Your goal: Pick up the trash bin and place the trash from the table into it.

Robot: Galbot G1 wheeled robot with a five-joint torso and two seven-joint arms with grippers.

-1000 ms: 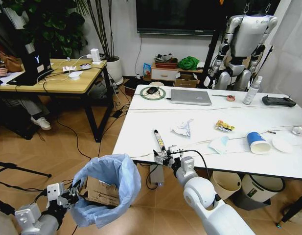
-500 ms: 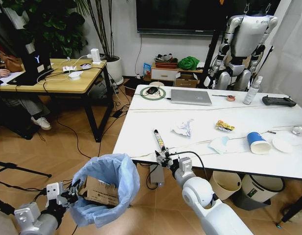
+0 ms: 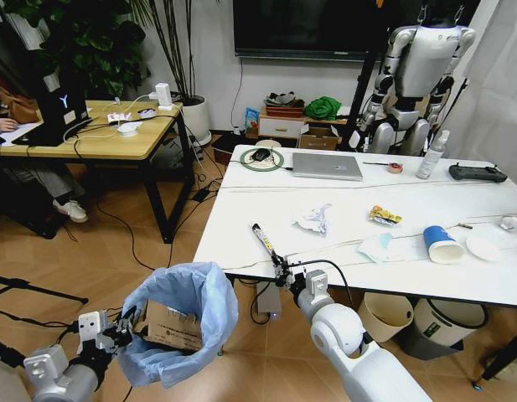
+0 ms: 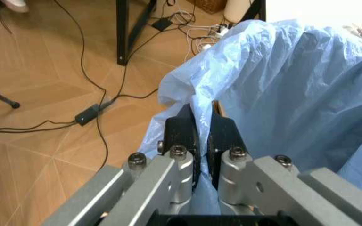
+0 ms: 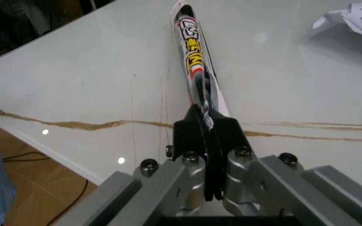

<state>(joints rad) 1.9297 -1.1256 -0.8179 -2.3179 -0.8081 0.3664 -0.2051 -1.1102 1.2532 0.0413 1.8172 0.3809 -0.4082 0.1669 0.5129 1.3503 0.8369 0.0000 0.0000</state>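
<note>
wrapper now tilted left in right gripper (left gripper on trash bin)

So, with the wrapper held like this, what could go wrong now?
The right tool pinches only one end of the long snack wrapper, so it may slip out or swing. The trash bin hangs from the left tool by its thin bag edge, which could tear or slip. The bin sits left of the wrapper, so a drop might miss.
</note>
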